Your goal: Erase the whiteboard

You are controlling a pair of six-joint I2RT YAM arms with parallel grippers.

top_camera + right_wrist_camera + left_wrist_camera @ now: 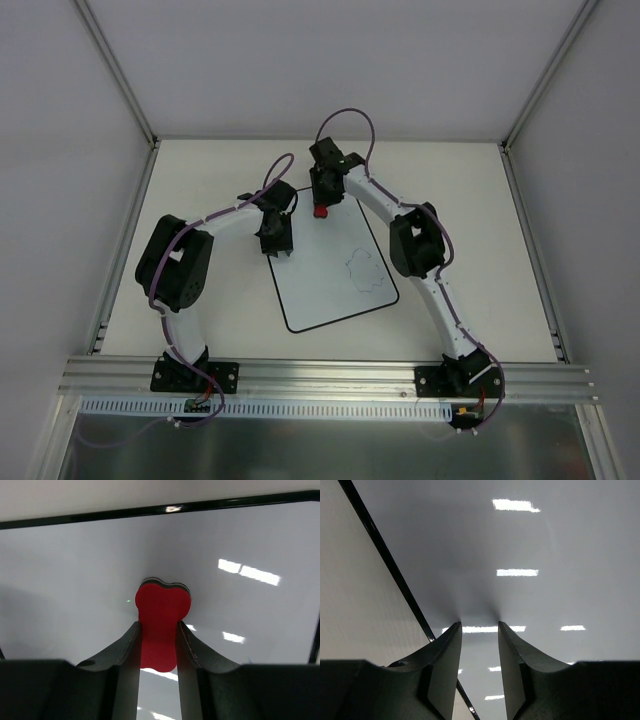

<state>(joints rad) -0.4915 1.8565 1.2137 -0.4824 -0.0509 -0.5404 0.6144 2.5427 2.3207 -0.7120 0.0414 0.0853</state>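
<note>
Lying flat near the middle of the pale table (pixel 460 200), turned slightly askew, the whiteboard (pixel 320 290) is the large white rectangle I see from the overhead camera, with rounded corners and a thin black edge. A faint line doodle (pixel 362 270) marks its right half. At the board's far edge, the right gripper (pixel 159 626) is closed on a small red bone-shaped eraser (pixel 162 607), its two fingers pinching the narrow waist. The eraser's rounded end sticks out past the fingertips and looks pressed to the white surface, just inside the black edge. On the board's left side, near its far corner, the left gripper (pixel 479 626) points down at the board. Its fingers (pixel 445 652) stand a narrow gap apart with nothing between them, and their tips appear to touch the glossy surface, near the black edge running diagonally past on the left. Both arms arch inward from their bases at the table's near edge.
</note>
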